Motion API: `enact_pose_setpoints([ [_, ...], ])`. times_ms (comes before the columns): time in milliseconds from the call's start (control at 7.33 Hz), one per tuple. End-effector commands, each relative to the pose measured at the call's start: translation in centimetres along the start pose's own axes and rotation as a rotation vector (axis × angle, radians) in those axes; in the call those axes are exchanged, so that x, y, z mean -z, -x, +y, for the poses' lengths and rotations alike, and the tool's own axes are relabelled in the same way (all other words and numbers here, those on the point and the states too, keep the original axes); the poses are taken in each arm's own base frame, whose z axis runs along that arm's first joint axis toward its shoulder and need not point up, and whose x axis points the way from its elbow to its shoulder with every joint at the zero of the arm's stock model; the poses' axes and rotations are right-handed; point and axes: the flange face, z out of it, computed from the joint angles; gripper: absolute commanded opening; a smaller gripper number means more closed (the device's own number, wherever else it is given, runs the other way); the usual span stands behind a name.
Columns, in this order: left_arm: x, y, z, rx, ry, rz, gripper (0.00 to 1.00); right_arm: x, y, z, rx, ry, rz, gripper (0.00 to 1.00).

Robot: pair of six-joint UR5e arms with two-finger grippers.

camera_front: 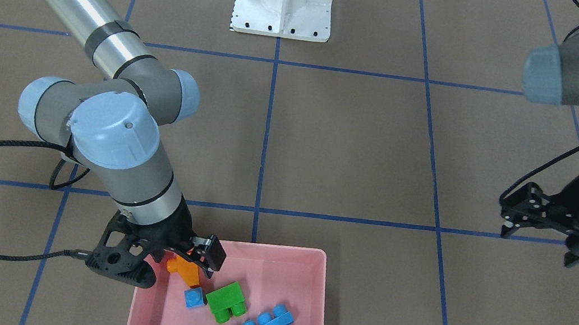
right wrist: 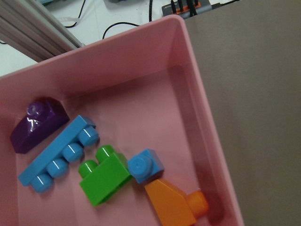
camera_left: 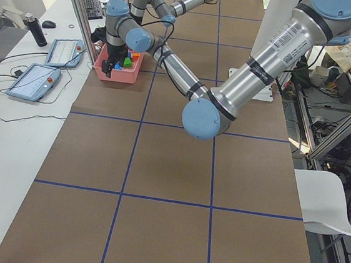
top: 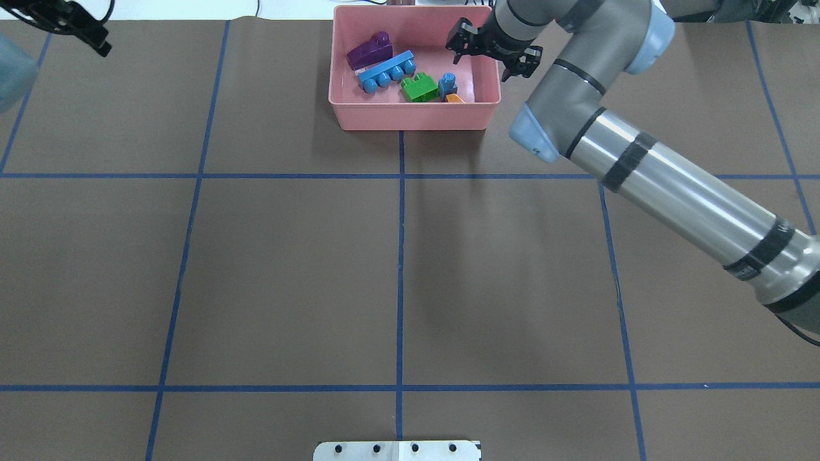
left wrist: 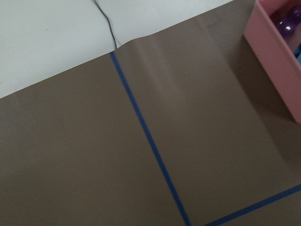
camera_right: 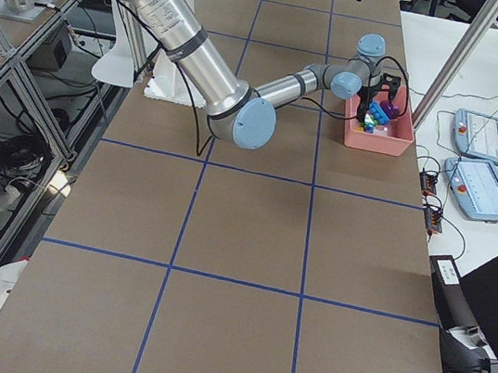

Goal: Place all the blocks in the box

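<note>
At the far left of the overhead view, the left end effector (top: 86,31) hangs over the brown paper-covered tabletop (top: 288,256), well apart from everything else; its fingers are wide apart. Further right, at the far edge, stands the shallow pale pink rectangular plastic box (top: 413,118), and all five bricks lie inside it. Leftmost is the purple plastic bar with a rounded end (top: 369,50), and just beside it the long blue four-stud bar (top: 386,72) lies on a slant, on its side. Next comes the green two-stud brick (top: 419,88), tipped on its side with its studs toward the blue bar. It touches the tiny blue single-stud cube (top: 448,83), which in turn touches the orange sloped brick (top: 455,98) in the box's corner. At the right, the right end effector (top: 492,54) hovers above that end of the box with its fingers spread wide and nothing between them, one finger over the inside, the other outside the wall.
</note>
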Motion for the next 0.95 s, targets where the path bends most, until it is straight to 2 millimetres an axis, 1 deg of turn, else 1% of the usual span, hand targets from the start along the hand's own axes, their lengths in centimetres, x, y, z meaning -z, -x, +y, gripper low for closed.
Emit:
enact_pose_setpoints([
  [0,-2.4,6.7,6.1,0.042,0.074,0.009,1.0,8.4,-9.8,-2.6,0.012,0.058,-0.003,1.0],
  [136,-2.9,9.7,8.0,0.099,0.091,0.032,1.0,11.7,-17.1,-1.5,0.071,0.08,0.032,1.0],
  [273,-3.5,12.6,9.8,0.111,0.107,0.042,1.0,13.1,-25.1,0.9,0.158,0.119,0.095,1.0],
  [409,-3.5,16.0,11.4,0.078,0.117,0.033,1.0,15.2,-31.8,1.5,0.201,0.146,0.126,1.0],
  [545,-4.0,18.5,13.1,0.087,0.137,0.032,1.0,16.5,-38.5,1.5,0.236,0.184,0.128,1.0],
  [682,-4.2,20.1,15.2,0.125,0.146,0.036,1.0,17.5,-43.5,1.4,0.281,0.199,0.138,1.0],
  [818,-5.6,21.0,18.1,0.185,0.172,0.087,1.0,18.9,-46.3,1.0,0.289,0.23,0.17,1.0],
])
